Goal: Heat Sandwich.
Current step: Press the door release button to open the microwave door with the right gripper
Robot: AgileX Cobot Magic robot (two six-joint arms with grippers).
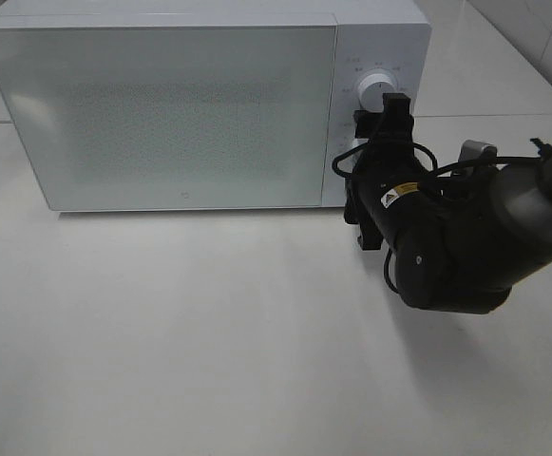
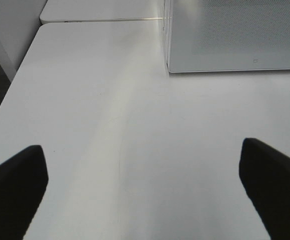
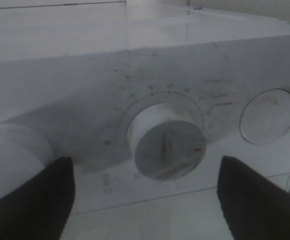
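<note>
Wide-jawed right gripper [image 3: 145,165] faces a round, scuffed dial [image 3: 165,148] (microwave panel [image 3: 60,80]); left gripper [image 2: 141,147] gapes over smooth table [image 2: 110,100].

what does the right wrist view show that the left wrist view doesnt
Only the right wrist: the microwave's dial, in front of the open right end effector, plus a second knob and a round button. Only the left wrist: the door's lower corner and a wide stretch of table under the open left end effector. Both: the white microwave and an open end effector holding nothing.
</note>
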